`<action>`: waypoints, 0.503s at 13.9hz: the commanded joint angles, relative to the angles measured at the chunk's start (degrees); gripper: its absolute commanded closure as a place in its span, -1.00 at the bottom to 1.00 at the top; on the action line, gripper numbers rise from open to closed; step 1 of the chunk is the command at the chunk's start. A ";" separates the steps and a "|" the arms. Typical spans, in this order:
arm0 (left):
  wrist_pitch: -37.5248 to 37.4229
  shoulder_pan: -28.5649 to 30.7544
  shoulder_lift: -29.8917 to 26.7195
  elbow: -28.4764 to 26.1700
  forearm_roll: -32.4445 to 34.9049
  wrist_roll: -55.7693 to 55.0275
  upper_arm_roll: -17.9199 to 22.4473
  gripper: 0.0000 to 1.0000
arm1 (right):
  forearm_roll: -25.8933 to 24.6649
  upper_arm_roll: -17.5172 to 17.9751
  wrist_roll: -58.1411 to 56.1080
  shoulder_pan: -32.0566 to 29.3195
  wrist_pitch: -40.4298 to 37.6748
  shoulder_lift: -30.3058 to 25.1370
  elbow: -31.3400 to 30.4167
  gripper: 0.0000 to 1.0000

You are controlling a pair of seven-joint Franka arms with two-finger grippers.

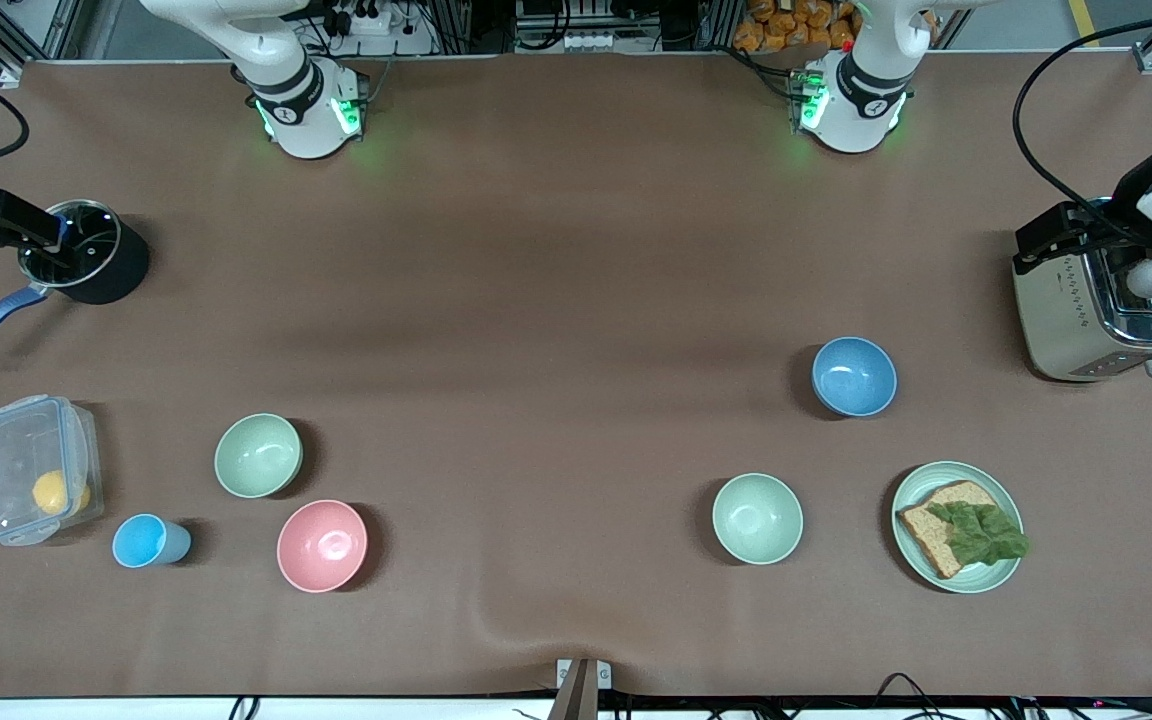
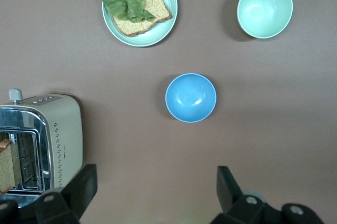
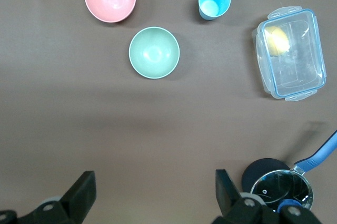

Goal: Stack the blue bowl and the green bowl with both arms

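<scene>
Over the toaster (image 1: pixel 1101 320) and pot (image 1: pixel 86 250), left end effector (image 2: pixel 152 192) and right end effector (image 3: pixel 152 195) hover released.

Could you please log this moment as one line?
left gripper: open, over toaster | right gripper: open, over pot | blue bowl, green bowl: apart, untouched

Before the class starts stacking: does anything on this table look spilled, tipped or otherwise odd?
Nothing stands out. The blue bowl, green bowl, pink bowl and paler green bowl all sit upright and apart. The left gripper and right gripper are open.
</scene>
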 commanded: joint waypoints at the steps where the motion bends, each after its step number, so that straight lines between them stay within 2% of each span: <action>1: -0.81 -0.17 -1.31 -0.49 -0.71 1.12 0.30 -1.00 | -0.74 -0.08 1.03 0.01 -0.67 -1.45 -0.19 -1.00; 7: -0.72 0.36 -0.18 -1.36 -0.45 1.12 0.39 -1.00 | -0.83 -0.17 1.03 0.01 1.09 -0.49 -0.45 -1.00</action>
